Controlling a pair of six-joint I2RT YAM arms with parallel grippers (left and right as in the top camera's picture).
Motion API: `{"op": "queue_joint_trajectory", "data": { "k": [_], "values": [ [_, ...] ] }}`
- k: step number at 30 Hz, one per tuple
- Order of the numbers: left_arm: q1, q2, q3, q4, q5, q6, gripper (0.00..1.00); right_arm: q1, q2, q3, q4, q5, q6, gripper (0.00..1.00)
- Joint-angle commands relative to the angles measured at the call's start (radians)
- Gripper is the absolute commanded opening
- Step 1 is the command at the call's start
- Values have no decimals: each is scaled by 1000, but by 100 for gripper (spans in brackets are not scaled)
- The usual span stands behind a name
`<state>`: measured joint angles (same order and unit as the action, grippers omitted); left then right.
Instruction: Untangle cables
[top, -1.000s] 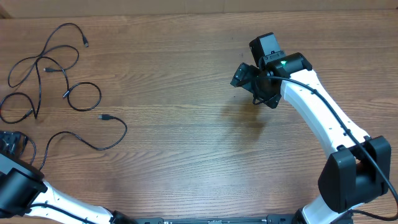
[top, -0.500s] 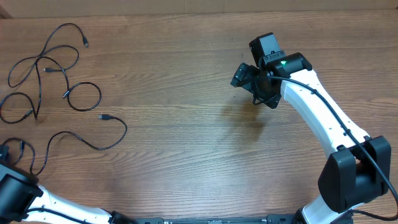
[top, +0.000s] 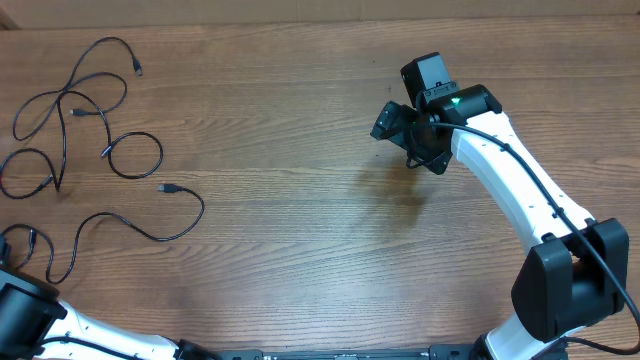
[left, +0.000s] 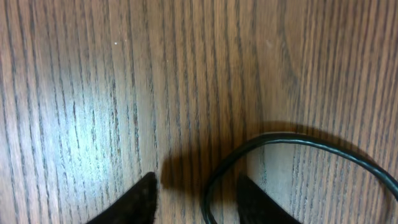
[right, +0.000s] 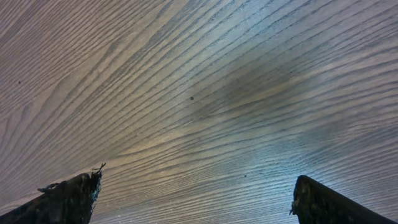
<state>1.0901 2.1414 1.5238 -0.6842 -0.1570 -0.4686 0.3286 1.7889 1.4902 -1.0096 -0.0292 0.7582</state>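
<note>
Several thin black cables (top: 70, 110) lie as loose curly strands on the wooden table's left side. One strand (top: 150, 235) runs from a small plug (top: 166, 187) down to the left edge. In the left wrist view a curve of that cable (left: 298, 140) passes between my left gripper's (left: 196, 202) fingertips, close to the right fingertip (left: 255, 199). The jaws stand apart, wider than the cord, so it is not pinched. Overhead, only the left arm (top: 25, 310) shows at the near-left corner. My right gripper (top: 405, 135) hangs open over bare wood, far from the cables.
The table (top: 300, 220) is brown wood grain. The right arm (top: 500, 180) reaches from the near-right corner toward the middle. A brown wall edge (top: 300, 10) runs along the far side.
The left arm has slid toward the near-left corner, uncovering the cable's end loop by the left edge. The right arm has not moved.
</note>
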Motion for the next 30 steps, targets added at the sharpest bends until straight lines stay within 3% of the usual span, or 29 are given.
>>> {"op": "queue_joint_trajectory", "data": {
  "k": [1, 9, 13, 19, 25, 30],
  "values": [
    [1, 5, -10, -17, 4, 1, 53, -3, -2, 1, 10, -2, -4, 100],
    [-1, -177, 0, -83, 87, -33, 64, -3, -2, 1, 17, -26, -9, 100],
    [-4, -318, 0, -109, 212, -34, 69, -3, -2, 1, -8, -26, -9, 100],
    [-47, -489, 0, -137, 449, -33, 98, -3, -3, 1, -60, -25, -9, 100],
    [-275, -642, 0, -248, 440, -33, 100, -3, -12, 1, -112, -25, -27, 100],
    [-619, -735, 0, -357, 227, -50, 100, -3, -59, 1, -160, -25, -57, 100]
  ]
}}
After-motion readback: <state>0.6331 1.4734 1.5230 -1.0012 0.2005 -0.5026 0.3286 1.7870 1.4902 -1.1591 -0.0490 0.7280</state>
